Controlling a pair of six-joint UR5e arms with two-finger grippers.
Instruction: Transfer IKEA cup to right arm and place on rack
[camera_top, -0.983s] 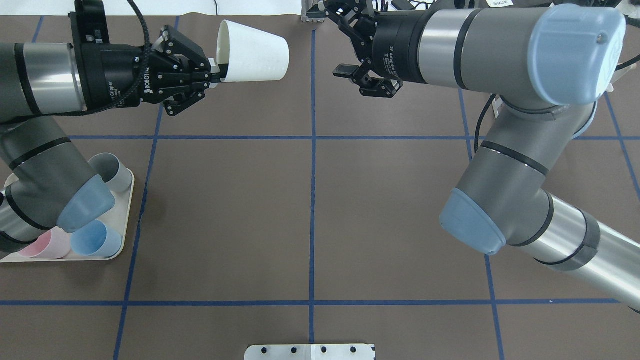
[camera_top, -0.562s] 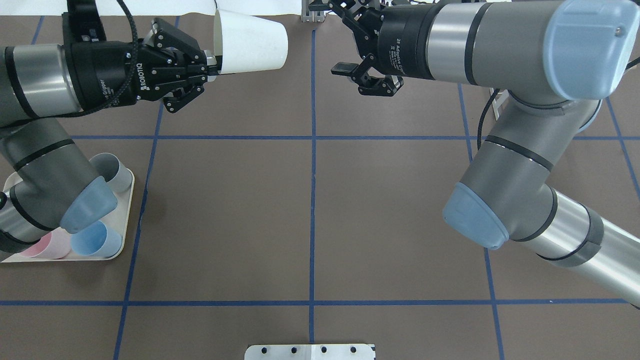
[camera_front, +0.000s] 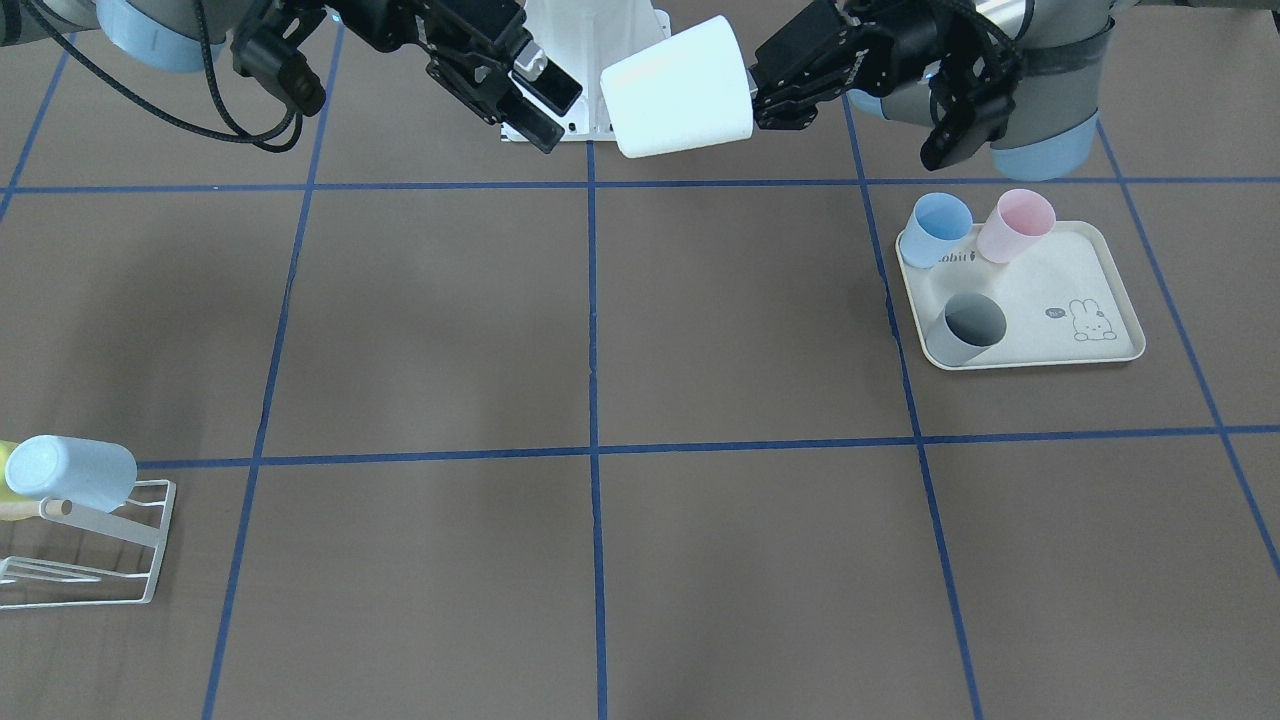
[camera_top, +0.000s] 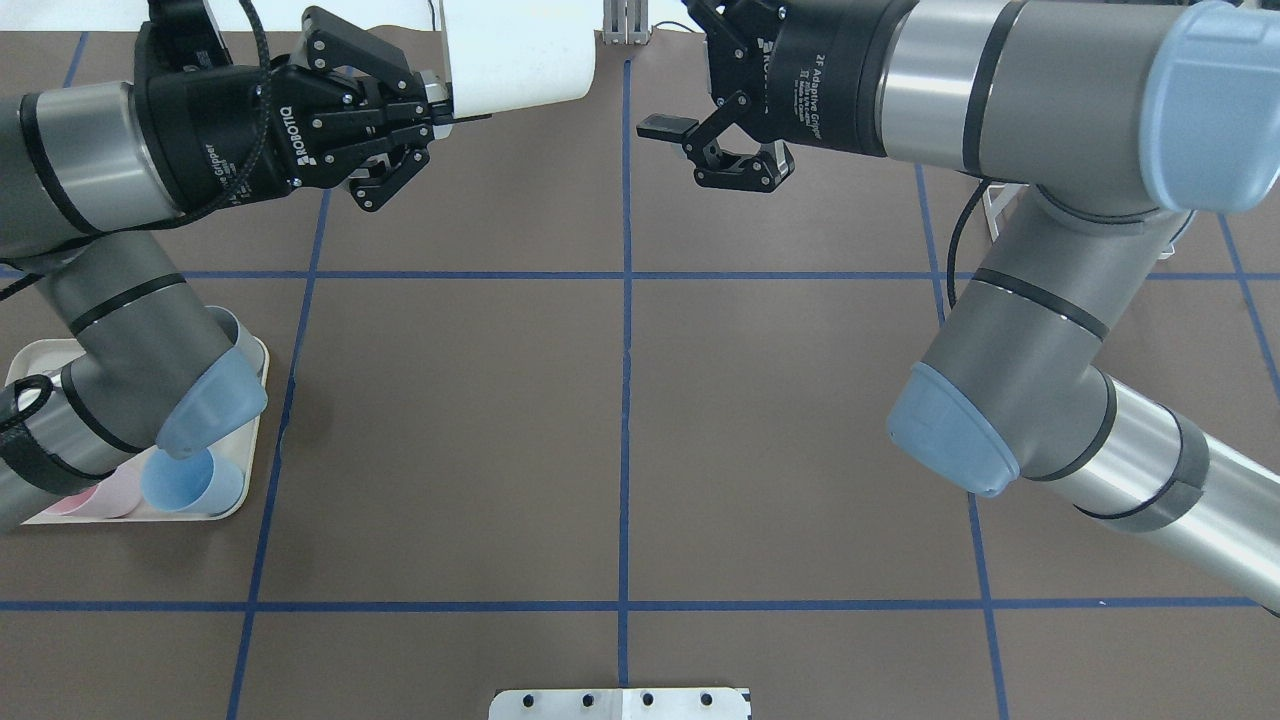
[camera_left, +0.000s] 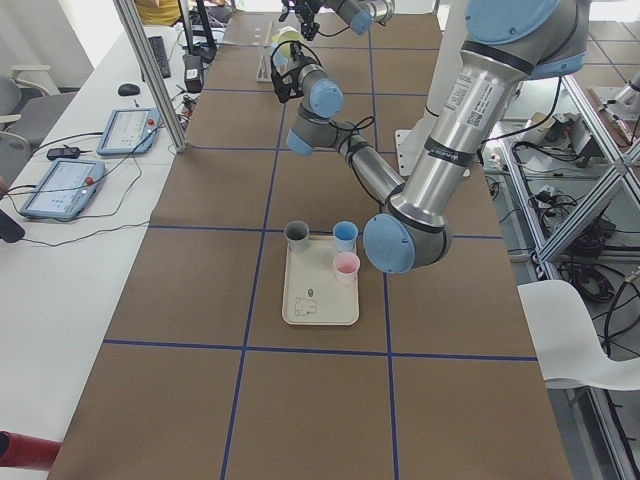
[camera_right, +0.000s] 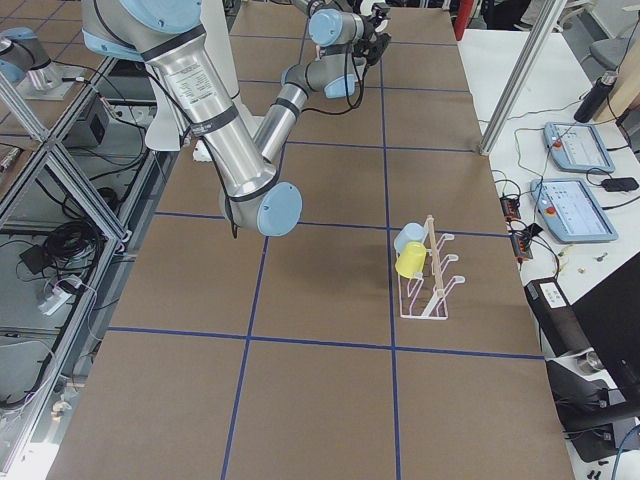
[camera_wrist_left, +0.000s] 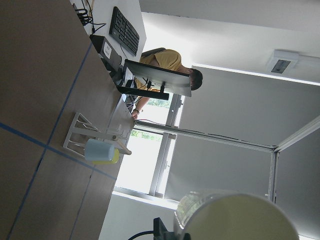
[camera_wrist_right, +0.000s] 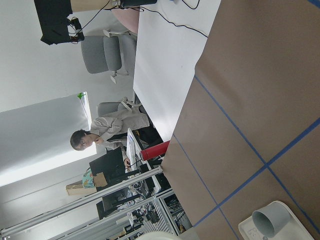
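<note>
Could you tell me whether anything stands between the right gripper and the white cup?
Nothing visible does: only open air separates the open right gripper from the white cup, which the left gripper holds by its rim.

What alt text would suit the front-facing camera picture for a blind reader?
The left gripper holds a white cup sideways above the table, its base facing the open right gripper close by. A tray carries three cups; a wire rack holds a pale blue cup.
</note>
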